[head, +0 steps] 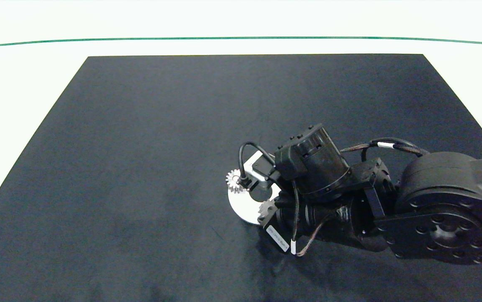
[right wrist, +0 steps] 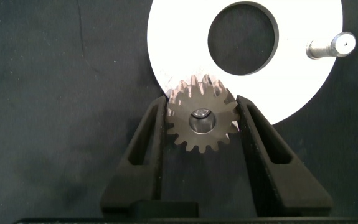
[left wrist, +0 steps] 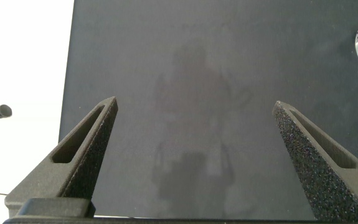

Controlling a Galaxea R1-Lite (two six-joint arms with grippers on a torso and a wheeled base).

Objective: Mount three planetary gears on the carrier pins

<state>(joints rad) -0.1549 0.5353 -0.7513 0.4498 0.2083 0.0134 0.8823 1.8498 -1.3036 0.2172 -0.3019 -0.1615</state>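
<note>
Mat (head: 140, 167), dark and wide, fills your table, and only the right arm (head: 442, 205) reaches over it, coming in from the right edge. Your left gripper (left wrist: 194, 155) hangs spread wide and empty above bare mat, well apart from the work, with just the white disc's edge at the corner of its own view.

The white disc (right wrist: 185, 56) lies flat on the mat under the right wrist, its large centre hole open. You can see one gear (head: 235, 180) seated at the disc's far-left edge in the head view, and one bare pin (right wrist: 328, 46) standing beside the centre hole in the right wrist view.

Your right gripper (right wrist: 202, 121) is clamped on a second gear (right wrist: 202, 122), one finger pressing each side of the teeth, the gear lying flat with its bore pointing straight down at the disc's near rim. A pin tip seems to show through the bore, though you can't be sure how deep it sits. The move turns on that bore staying square over its pin. The third gear is not in sight.
</note>
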